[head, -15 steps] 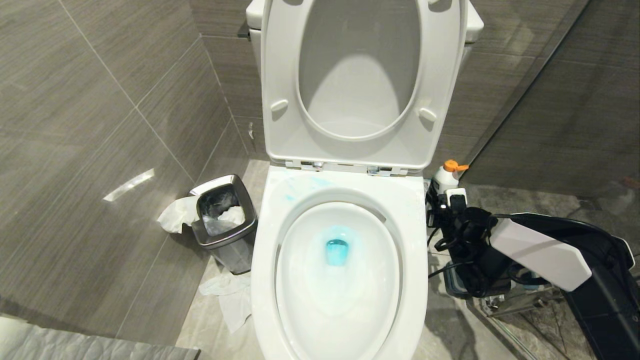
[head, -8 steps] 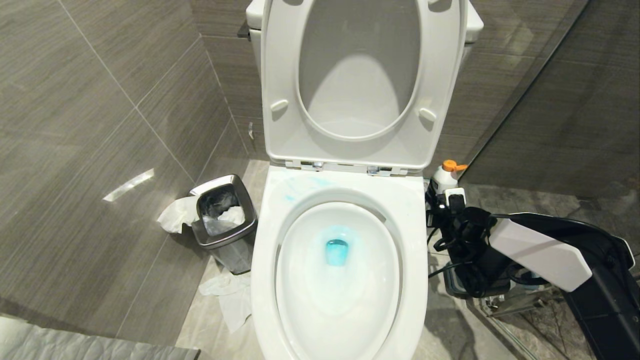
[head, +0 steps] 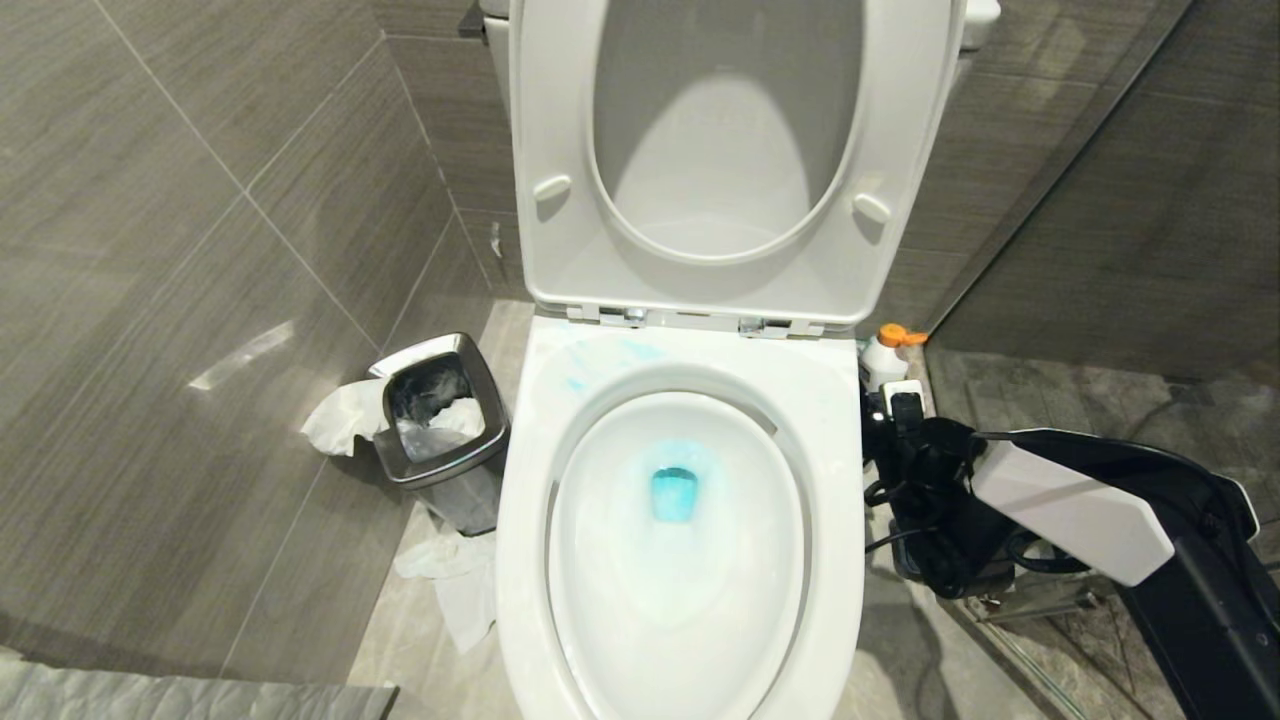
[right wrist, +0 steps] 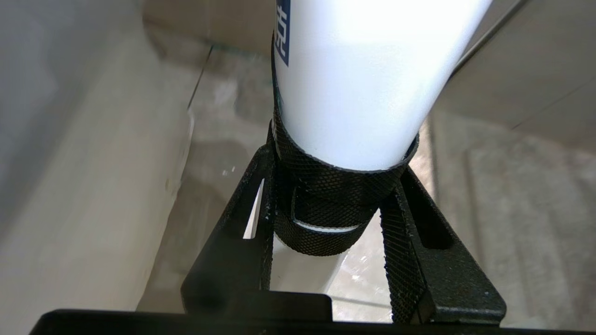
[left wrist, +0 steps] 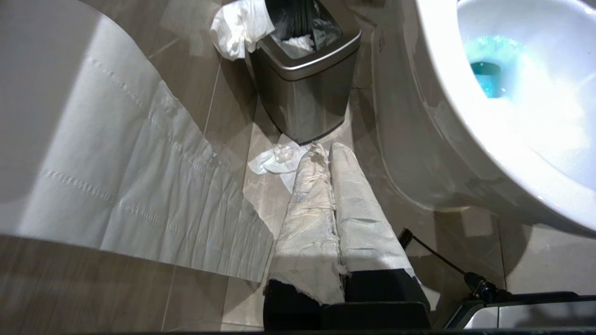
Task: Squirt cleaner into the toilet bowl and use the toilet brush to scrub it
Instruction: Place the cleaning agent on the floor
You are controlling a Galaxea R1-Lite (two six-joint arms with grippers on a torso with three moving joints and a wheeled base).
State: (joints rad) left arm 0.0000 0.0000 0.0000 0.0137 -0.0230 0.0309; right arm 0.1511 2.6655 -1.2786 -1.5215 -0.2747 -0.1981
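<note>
The white toilet bowl (head: 530, 480) stands open before me, its seat and lid up. Turquoise cleaner (head: 674, 492) pools at its drain and smears the back rim; the left wrist view shows both too, the bowl (left wrist: 447, 93) and the cleaner (left wrist: 486, 77). Right of the bowl, low by the floor, my right gripper (head: 895, 400) holds a white bottle (head: 882, 362) with an orange cap. In the right wrist view the gripper (right wrist: 335, 186) clamps the bottle (right wrist: 363, 83) at its black mesh bands. My left gripper (left wrist: 326, 149), fingers wrapped in white, hangs shut and empty over the floor. The toilet brush is out of view.
A square steel waste bin (head: 440, 430) with tissue spilling out stands left of the bowl, crumpled tissue (head: 450, 580) on the floor beside it. A toilet paper sheet (left wrist: 139, 177) hangs at my left. Tiled wall on the left, glass partition (head: 1100, 200) on the right.
The whole head view has shifted a little, so the camera has moved. The right gripper still holds the bottle beside the bowl; nothing else has changed.
</note>
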